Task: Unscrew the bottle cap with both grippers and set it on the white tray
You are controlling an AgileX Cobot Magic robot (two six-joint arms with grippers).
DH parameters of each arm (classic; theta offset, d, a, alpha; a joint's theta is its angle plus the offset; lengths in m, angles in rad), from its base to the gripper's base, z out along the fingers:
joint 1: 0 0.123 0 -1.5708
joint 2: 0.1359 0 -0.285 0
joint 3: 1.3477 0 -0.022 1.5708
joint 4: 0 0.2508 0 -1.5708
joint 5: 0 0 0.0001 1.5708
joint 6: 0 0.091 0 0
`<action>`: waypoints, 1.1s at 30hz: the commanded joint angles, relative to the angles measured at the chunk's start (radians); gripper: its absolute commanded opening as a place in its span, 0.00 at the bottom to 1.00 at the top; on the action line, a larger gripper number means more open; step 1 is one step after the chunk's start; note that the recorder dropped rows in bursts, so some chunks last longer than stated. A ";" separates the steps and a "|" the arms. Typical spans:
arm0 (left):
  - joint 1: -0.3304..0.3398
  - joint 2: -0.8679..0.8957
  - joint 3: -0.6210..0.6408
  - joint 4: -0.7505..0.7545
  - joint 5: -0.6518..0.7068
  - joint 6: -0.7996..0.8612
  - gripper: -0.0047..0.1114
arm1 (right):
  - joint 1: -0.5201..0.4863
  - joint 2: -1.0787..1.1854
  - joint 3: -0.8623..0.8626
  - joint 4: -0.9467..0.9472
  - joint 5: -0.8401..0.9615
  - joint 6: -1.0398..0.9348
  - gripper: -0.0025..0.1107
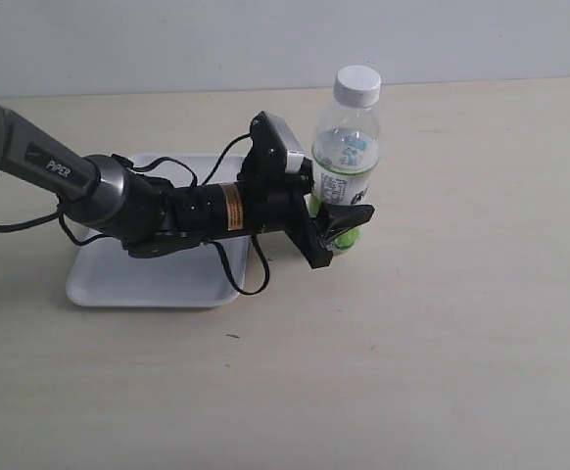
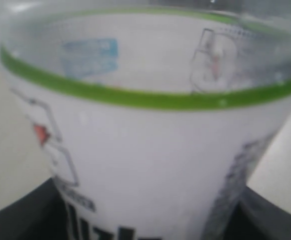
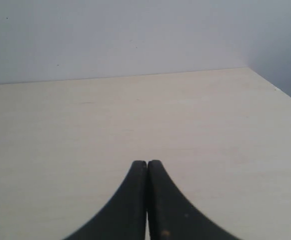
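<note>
We clamp the bottle [image 1: 347, 147] low down with the left gripper [image 1: 336, 227]; the bottle cap [image 1: 356, 85] sits screwed on, well above its fingers. Our right gripper [image 3: 147, 169], fingers pressed together and empty, must next open around it.

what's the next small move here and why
Probably open the right hand and bring it over the bottle cap. The left hand seems to clamp the bottle low down, the cap is on, and the right hand is shut, its camera seeing only table.
</note>
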 commanded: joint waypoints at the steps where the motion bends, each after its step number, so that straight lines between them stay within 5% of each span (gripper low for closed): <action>1: 0.001 -0.015 -0.005 0.013 0.043 0.009 0.04 | -0.003 -0.006 0.005 0.003 -0.012 0.000 0.02; 6: 0.001 -0.015 -0.005 0.013 0.045 0.009 0.04 | -0.003 -0.006 0.005 0.011 -0.090 0.000 0.02; 17: 0.001 -0.015 -0.005 0.028 0.046 0.009 0.04 | -0.003 -0.006 0.005 0.429 -0.496 0.224 0.02; 20: 0.001 -0.015 -0.005 0.035 0.046 0.009 0.04 | -0.003 -0.006 -0.048 0.304 -0.626 0.348 0.02; 27: 0.001 -0.015 -0.005 0.039 0.050 0.009 0.04 | -0.003 0.279 -0.572 -0.332 -0.340 0.735 0.02; 33: 0.001 -0.015 -0.005 0.041 0.053 0.009 0.04 | -0.003 0.737 -1.066 -0.247 0.224 0.444 0.02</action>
